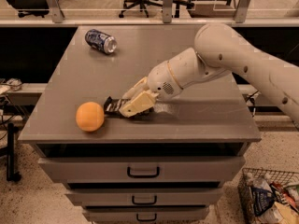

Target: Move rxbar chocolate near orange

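**The count, kind by kind**

One orange (89, 116), one rxbar chocolate (112, 106) and one drink can (101, 41) are on the one surface (196, 120): three loose things in all. One arm (224, 55) reaches in and ends in one pincer (135, 104), low over the front left, just beside the orange and opening around the rxbar chocolate. Below are three drawers (143, 171), each with one handle. One wire basket (261, 190) stands on the floor.
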### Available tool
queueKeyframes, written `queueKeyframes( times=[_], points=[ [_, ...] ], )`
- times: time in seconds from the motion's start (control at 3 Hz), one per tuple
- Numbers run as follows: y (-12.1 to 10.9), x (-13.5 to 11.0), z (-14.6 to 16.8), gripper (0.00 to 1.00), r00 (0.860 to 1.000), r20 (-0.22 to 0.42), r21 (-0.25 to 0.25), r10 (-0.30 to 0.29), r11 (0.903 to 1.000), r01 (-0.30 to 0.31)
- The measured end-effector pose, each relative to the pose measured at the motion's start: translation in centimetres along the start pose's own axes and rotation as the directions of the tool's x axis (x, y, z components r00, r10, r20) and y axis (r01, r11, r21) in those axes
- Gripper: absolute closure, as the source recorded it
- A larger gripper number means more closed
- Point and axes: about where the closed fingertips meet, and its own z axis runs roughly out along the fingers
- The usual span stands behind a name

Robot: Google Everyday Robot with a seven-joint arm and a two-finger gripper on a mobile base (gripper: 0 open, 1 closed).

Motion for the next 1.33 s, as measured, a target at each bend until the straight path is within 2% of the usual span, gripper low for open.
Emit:
queueKeyframes(
  times=[0.67, 1.0, 1.33],
  points=[
    [0.8, -0.2, 0.4, 0.12, 1.0, -0.011, -0.013, 0.005, 0.9999, -0.005],
    [0.7, -0.2, 0.0, 0.0, 1.0, -0.018, -0.003, 0.003, 1.0, -0.003],
    [0.1, -0.8, -2.6, 0.0, 0.999, -0.04, 0.057, -0.018, 0.9982, 0.02]
  ],
)
